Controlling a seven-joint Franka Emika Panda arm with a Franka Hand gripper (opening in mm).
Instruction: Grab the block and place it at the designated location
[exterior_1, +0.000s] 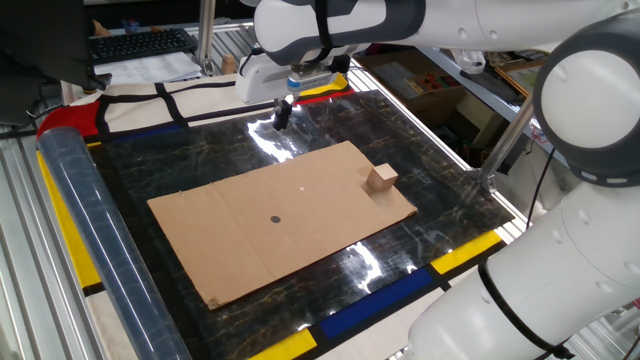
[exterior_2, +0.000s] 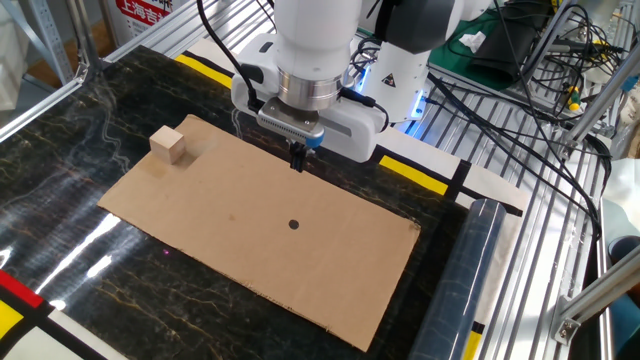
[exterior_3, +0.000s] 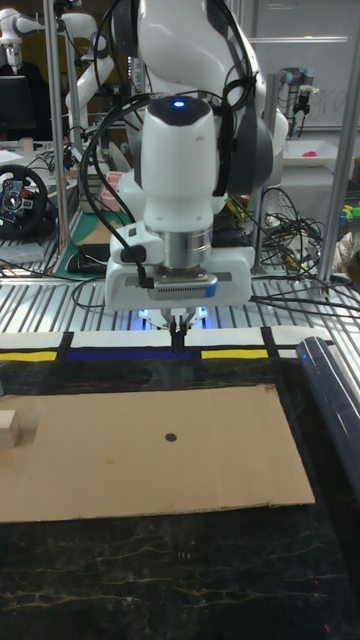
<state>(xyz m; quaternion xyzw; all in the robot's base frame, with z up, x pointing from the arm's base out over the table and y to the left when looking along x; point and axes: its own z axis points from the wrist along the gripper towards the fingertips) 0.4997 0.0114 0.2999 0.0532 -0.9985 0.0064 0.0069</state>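
Block at the sheet's edge, end effector closed near the far rim

On the dark marbled bench (exterior_1: 250, 150) lies a large flat brown cardboard sheet (exterior_1: 240, 240) with bare margins all round. The tiny round black dot (exterior_2: 294, 224) sits mid-sheet amid open cardboard. The small light-tan wooden cube (exterior_2: 168, 145) rests near one short edge, well apart from the dot. Farther back, the end effector (exterior_2: 297, 159) hangs above the sheet's far long edge, fingers together, holding nothing.
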